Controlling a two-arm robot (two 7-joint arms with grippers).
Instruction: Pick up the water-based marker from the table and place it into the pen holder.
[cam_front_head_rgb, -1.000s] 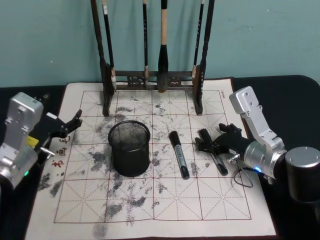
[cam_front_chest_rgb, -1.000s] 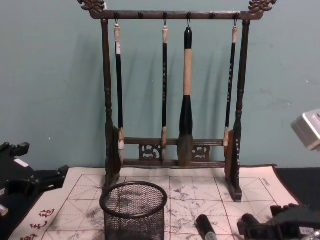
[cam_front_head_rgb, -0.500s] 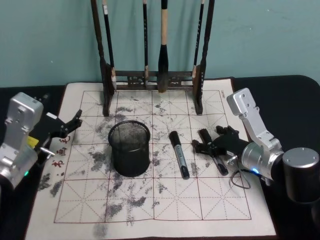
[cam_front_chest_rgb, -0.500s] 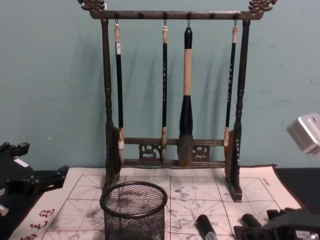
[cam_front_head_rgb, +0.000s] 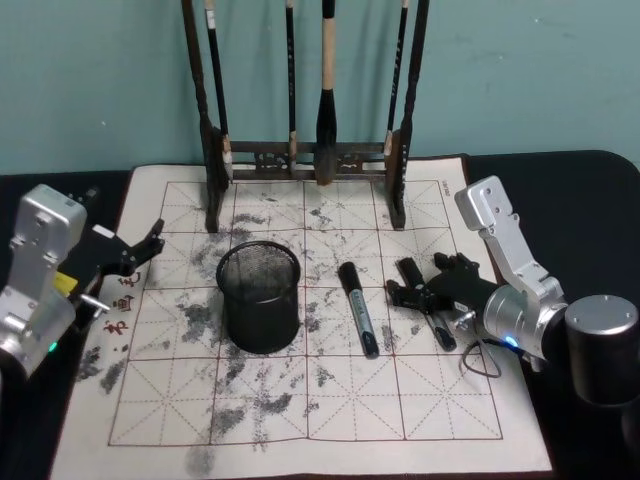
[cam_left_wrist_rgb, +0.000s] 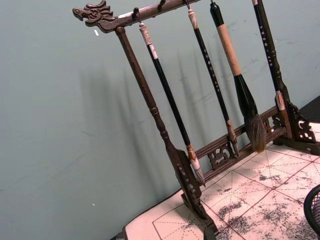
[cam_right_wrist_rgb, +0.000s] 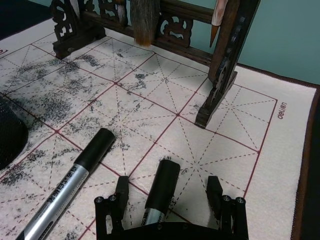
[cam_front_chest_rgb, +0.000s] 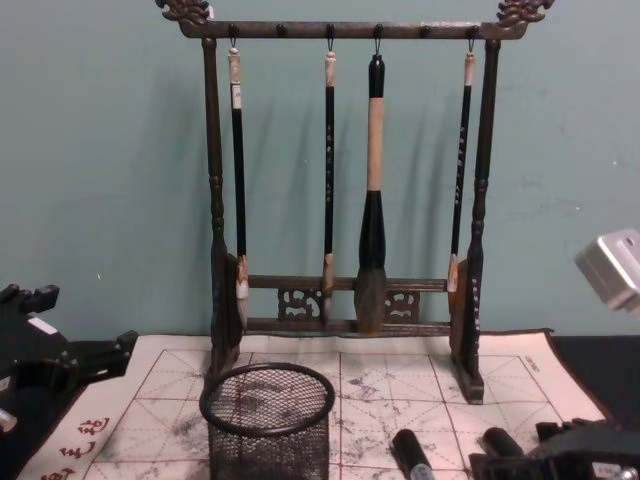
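Pen holder (cam_front_head_rgb: 259, 297) holds nothing yet. The marker (cam_right_wrist_rgb: 164, 176) lies on the mat to the holder's right, between the spread-apart fingers of the right gripper (cam_right_wrist_rgb: 167, 186), and we judge it ungrasped. Closing, lifting and dropping in remain; left gripper (cam_front_head_rgb: 140, 248) sits parked to the holder's left.

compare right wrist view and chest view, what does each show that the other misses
Right wrist view: right gripper, jaws open, straddling the right marker; silver barrel of the left marker. Chest view: brush rack up to its top bar, four brushes at full length, pen holder with its whole rim, left gripper parked beside the mat. Both: both marker caps, the rack's base, the gridded mat.
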